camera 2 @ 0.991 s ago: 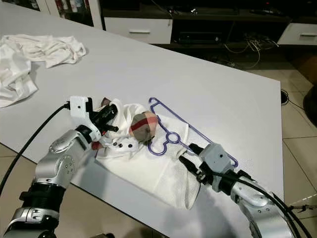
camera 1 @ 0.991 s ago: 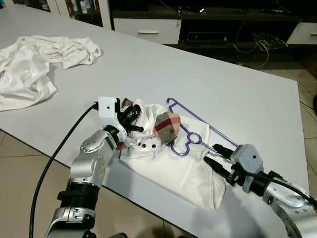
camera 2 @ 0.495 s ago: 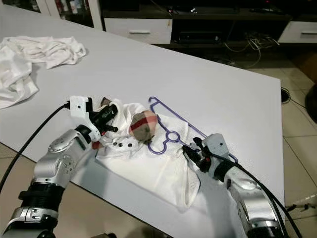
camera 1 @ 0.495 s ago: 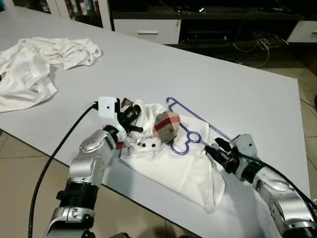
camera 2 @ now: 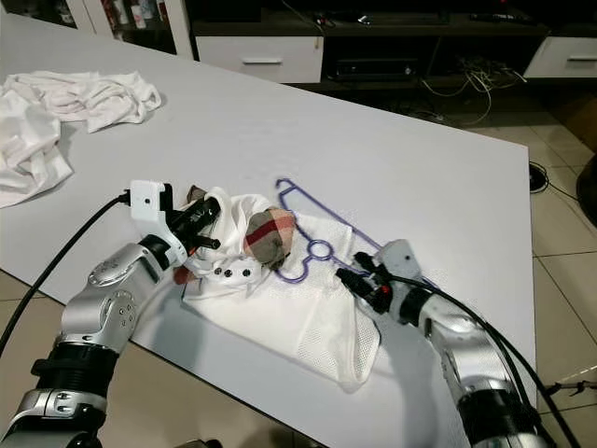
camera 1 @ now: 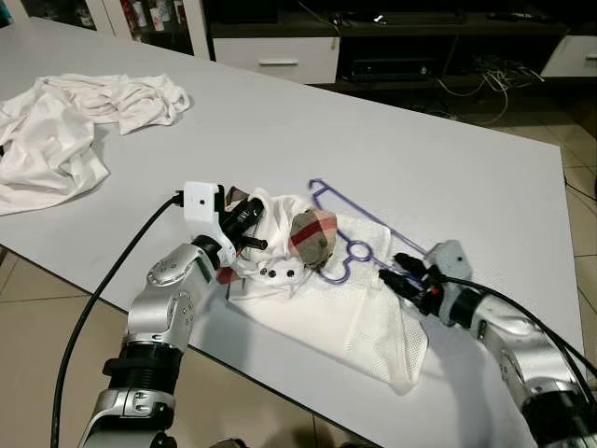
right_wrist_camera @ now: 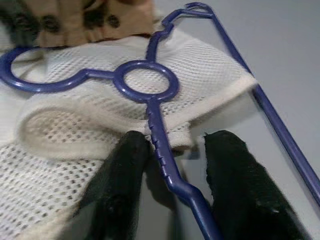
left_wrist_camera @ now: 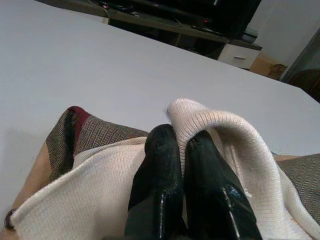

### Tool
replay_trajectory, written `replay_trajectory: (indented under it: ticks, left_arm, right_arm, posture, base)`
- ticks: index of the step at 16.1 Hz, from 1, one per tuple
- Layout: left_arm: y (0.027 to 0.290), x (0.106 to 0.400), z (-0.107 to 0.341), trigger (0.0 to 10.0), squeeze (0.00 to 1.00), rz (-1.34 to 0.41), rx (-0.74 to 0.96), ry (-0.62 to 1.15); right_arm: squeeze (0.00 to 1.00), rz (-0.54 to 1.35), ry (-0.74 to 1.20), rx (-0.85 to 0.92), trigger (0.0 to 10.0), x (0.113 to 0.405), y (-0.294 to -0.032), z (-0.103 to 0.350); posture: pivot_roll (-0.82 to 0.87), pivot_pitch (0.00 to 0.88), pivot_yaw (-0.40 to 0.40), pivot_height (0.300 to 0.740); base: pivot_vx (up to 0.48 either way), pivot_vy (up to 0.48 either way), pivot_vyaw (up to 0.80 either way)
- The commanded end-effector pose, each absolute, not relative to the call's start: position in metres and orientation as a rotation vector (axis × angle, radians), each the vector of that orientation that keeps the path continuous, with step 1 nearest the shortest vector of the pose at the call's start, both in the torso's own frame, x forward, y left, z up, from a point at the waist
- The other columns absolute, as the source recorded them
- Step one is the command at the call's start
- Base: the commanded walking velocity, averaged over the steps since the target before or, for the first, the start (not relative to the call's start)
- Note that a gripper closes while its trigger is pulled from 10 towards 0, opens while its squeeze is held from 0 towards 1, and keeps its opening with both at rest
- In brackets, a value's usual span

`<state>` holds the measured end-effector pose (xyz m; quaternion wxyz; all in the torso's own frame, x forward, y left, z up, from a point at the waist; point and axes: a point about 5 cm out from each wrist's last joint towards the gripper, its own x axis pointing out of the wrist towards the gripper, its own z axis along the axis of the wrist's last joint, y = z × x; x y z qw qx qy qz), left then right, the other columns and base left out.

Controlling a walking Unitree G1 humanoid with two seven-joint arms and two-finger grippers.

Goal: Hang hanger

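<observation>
A purple plastic hanger [camera 1: 357,250] lies on the white table [camera 1: 448,177], partly on top of a white mesh garment [camera 1: 345,317] with a plaid collar [camera 1: 312,233]. My left gripper [camera 1: 250,229] is shut on the garment's bunched white edge [left_wrist_camera: 200,112] at the collar end. My right gripper [camera 1: 394,269] is low on the table at the garment's right side. It is open, and its two fingers [right_wrist_camera: 125,165] straddle the hanger's thin bar [right_wrist_camera: 159,145] just below the ring.
A heap of white clothes [camera 1: 65,121] lies at the table's far left. The near table edge [camera 1: 280,359] runs diagonally below the garment, with tiled floor beneath. A dark TV cabinet [camera 1: 392,37] stands beyond the table. A black cable [camera 1: 103,289] trails from my left arm.
My right gripper has slid forward over the table to the hanger's bar. The garment's right edge has hardly changed and the hanger has shifted slightly away. The left gripper has stayed put.
</observation>
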<state>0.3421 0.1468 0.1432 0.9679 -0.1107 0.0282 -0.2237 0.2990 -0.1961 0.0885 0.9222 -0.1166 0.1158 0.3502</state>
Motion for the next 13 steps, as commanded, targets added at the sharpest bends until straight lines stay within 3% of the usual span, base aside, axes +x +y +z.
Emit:
replay_trajectory:
  ticks: [1,7,13]
  left_arm:
    - [0.145,0.343,0.149,10.0,0.00,-0.467,-0.204,0.044]
    - [0.146,0.343,0.150,10.0,0.00,-0.456,-0.208,0.040]
    - [0.147,0.348,0.155,10.0,0.00,-0.450,-0.206,0.021]
  right_arm:
    - [0.00,0.766,0.405,-0.324,0.0,0.287,-0.198,0.061]
    - [0.00,0.738,0.452,-0.406,0.0,0.290,-0.216,0.071]
    - [0.00,0.666,0.315,-0.089,0.0,0.289,-0.242,0.110]
  posture:
    - [0.00,0.115,0.036,0.740]
    - [0.00,0.108,0.031,0.740]
    - [-0.01,0.090,0.028,0.740]
  base:
    - [0.000,0.000,0.00]
    - [0.000,0.000,0.00]
    - [0.000,0.000,0.00]
